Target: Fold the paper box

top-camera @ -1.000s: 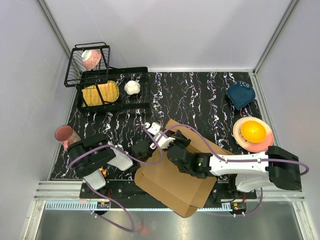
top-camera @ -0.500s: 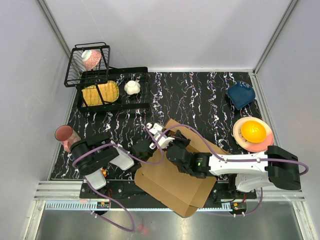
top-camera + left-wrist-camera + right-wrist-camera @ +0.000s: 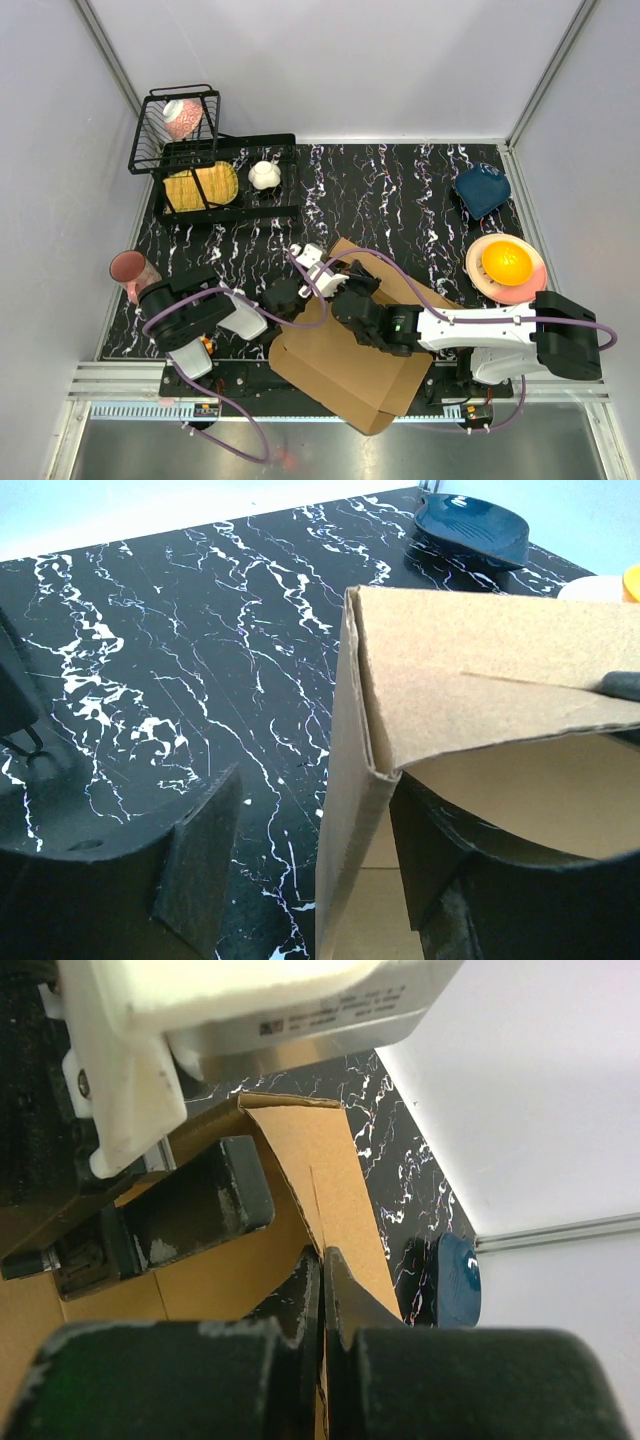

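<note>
The left hand is being eased slightly back toward the left, after being nudged half a second earlier toward the raised flap of the plain brown corrugated cardboard box. The left arm is being shifted back with it, only a touch.

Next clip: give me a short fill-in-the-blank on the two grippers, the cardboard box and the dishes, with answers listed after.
1. The right gripper is ___ on a flap edge of the paper box.
2. The left gripper is ___, with a folded corner of the box between its fingers.
3. The yellow bowl sits on a ___ plate.

Missing words: shut; open; pink.
</note>
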`<move>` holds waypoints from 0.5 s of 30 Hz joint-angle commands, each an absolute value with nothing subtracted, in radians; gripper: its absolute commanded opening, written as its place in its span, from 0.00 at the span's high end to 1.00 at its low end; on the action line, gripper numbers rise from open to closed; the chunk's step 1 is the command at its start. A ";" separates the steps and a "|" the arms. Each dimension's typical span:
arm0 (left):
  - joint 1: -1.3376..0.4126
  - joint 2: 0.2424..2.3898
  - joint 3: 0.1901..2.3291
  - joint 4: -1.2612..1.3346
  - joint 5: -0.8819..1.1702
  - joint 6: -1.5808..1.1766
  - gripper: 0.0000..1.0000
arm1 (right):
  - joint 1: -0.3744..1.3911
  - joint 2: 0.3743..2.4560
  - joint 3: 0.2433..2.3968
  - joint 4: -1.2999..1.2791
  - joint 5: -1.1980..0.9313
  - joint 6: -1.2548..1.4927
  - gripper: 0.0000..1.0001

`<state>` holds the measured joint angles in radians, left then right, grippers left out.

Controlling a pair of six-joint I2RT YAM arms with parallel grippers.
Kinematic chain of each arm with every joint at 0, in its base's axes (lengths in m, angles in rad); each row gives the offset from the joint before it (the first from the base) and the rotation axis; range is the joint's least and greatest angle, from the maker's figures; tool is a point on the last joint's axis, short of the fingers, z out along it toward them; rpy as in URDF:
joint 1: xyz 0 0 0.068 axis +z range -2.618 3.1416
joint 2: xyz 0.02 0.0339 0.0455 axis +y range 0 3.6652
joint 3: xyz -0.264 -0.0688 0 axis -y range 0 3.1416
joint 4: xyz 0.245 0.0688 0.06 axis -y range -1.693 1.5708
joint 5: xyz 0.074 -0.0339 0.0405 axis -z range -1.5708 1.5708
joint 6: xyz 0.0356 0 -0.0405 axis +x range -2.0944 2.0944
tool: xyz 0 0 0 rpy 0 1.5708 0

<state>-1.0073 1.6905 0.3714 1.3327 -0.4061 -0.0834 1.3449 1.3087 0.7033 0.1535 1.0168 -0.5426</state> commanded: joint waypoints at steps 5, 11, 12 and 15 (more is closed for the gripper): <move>-1.002 1.646 0.405 1.664 -0.443 -0.086 0.49 | 1.358 1.350 0.692 0.054 0.885 -0.451 1.00; -1.000 1.649 0.405 1.667 -0.460 -0.069 1.00 | 1.358 1.347 0.695 0.049 0.881 -0.449 1.00; -1.000 1.651 0.403 1.667 -0.456 -0.066 1.00 | 1.358 1.348 0.695 0.049 0.882 -0.449 1.00; -1.000 1.654 0.397 1.657 -0.453 -0.041 1.00 | 1.358 1.350 0.698 0.048 0.882 -0.448 1.00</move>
